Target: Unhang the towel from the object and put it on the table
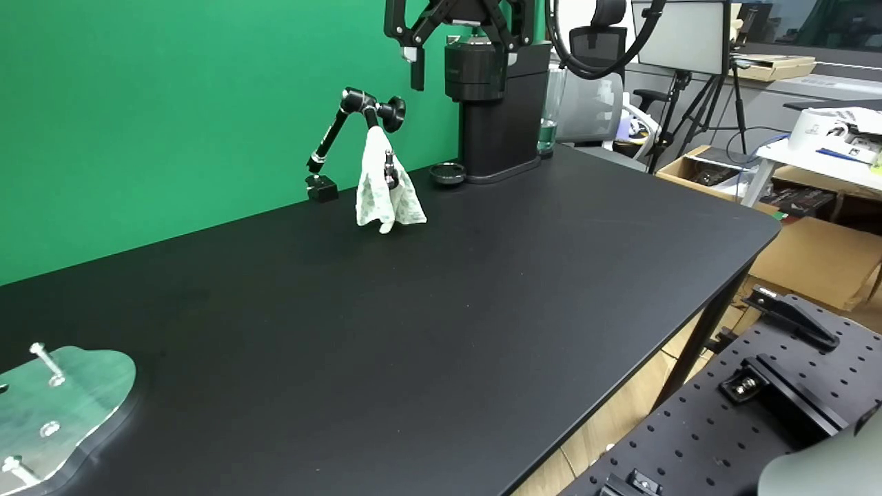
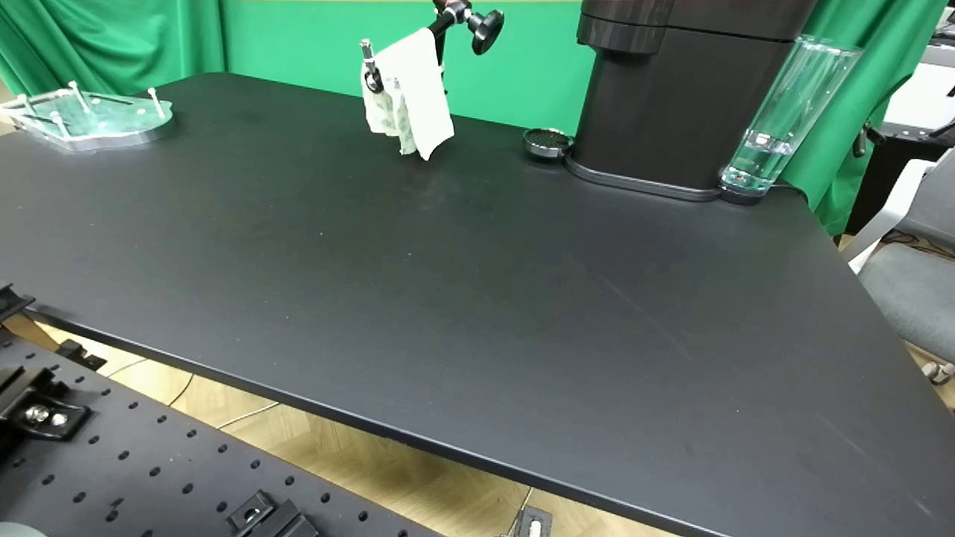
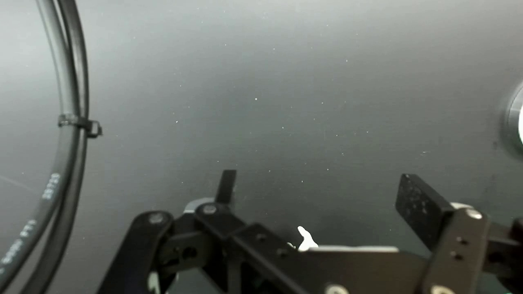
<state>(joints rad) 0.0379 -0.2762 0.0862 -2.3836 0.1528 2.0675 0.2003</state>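
Gripper (image 1: pixel 464 67) spread, unladen; in an exterior view, the towel (image 1: pixel 375 186) hangs on the stand (image 1: pixel 331 136), below gripper height. In an exterior view, the desk (image 2: pixel 448 298) awaits it. Wrist view: fingers (image 3: pixel 421 208) apart — unhanging and placing judged outstanding.

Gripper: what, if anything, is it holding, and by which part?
Nothing is held: the gripper stands open, and the towel hangs on the stand.

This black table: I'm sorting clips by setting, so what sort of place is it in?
Probably a robotics lab, judging by the jointed tool, the perforated plate and green backdrop.
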